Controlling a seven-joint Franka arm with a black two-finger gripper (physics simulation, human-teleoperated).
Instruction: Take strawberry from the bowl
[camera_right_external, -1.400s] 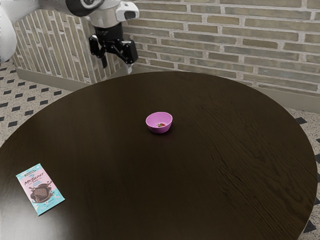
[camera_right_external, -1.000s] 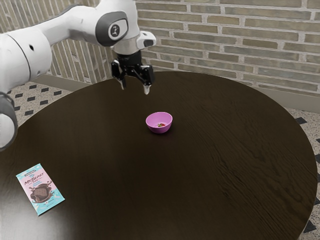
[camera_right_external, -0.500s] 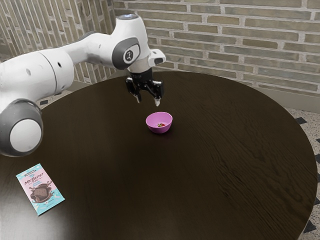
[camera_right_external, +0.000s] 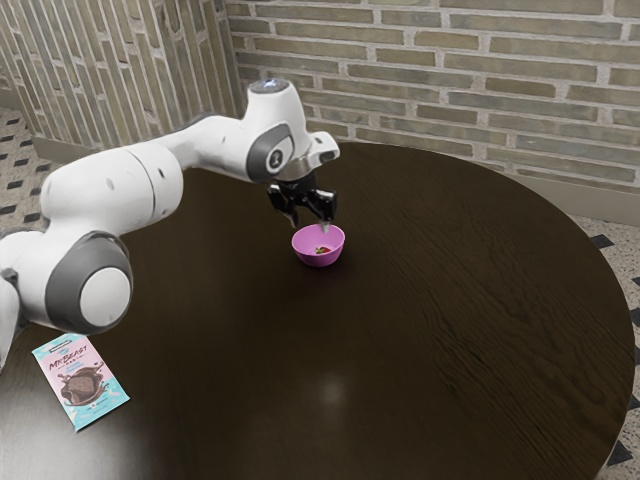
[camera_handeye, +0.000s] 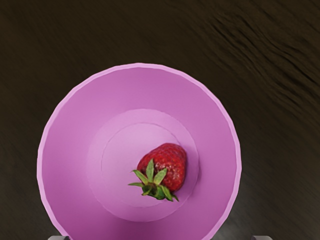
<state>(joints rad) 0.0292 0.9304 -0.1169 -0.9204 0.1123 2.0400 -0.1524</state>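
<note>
Above the bowl's rim in the exterior view, my black gripper (camera_right_external: 311, 227) points down with its two fingers spread apart and nothing between them. The pink bowl (camera_right_external: 318, 259) stands upright on the table just under it. Inside lies the red strawberry (camera_right_external: 323, 250), small in that view. In the wrist view the strawberry (camera_handeye: 169, 162) rests on the floor of the bowl (camera_handeye: 75, 150), off its centre, green leaves on one side. The gripper's fingertips (camera_handeye: 160, 238) just enter that view, wide apart, near the bowl's rim.
A pink and blue chocolate packet (camera_right_external: 82, 384) lies flat on the dark round table (camera_right_external: 420, 330), near the exterior view's lower left. The arm reaches over the table behind it. A brick wall rises beyond the table's far edge.
From beyond the table's far edge, my gripper has moved toward the exterior view's right and down, coming over the bowl with its fingers still apart. The bowl and packet have stayed put.
</note>
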